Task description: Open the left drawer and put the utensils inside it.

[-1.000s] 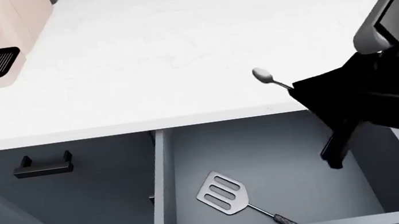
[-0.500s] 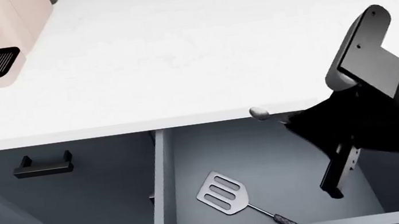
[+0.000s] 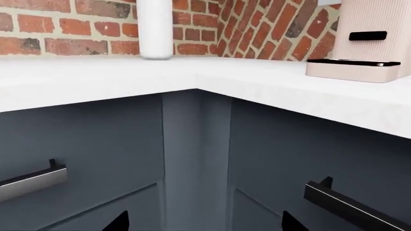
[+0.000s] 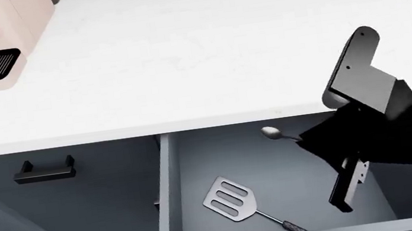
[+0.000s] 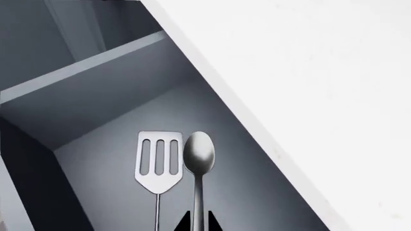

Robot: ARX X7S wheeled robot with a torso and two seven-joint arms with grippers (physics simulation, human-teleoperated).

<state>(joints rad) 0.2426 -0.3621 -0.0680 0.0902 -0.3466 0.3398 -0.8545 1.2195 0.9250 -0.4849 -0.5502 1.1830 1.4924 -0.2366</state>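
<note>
Right jaws pinch teaspoon over left drawer; wrist and head views show grip; left jaws unclear.

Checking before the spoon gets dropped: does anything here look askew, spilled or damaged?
Nothing stands out. The spatula lies flat in the open drawer, and the right gripper holds the teaspoon above it.

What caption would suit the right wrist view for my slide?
Right gripper holds the teaspoon over the open left drawer, with the spatula already inside.

one spatula, one teaspoon
</note>
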